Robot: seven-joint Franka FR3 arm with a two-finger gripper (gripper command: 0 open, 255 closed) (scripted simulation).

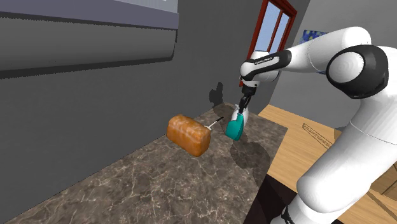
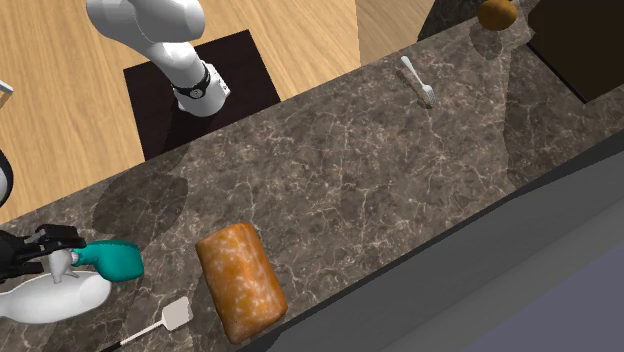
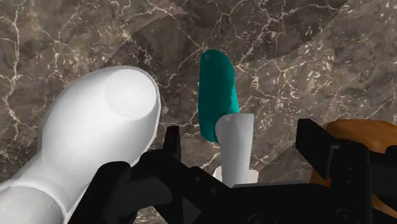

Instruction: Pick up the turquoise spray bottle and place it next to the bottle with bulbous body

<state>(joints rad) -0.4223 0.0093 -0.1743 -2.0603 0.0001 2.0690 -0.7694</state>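
The turquoise spray bottle (image 1: 235, 128) stands upright near one end of the marble countertop (image 1: 159, 184), its long axis vertical and its grey head (image 3: 233, 143) pointing up at the gripper (image 3: 242, 145). The white bulbous bottle (image 3: 95, 133) is just beside it. The claw's fingers are spread either side of the head, touching neither side.

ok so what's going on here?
The Franka arm is reaching down over the turquoise spray bottle on the dark veined counter. Its jaws stand open on either side of the bottle's white spray head, not touching it. The bottle sits right beside the white bulbous bottle, so the placement looks done or nearly so. A bread loaf lies close by.
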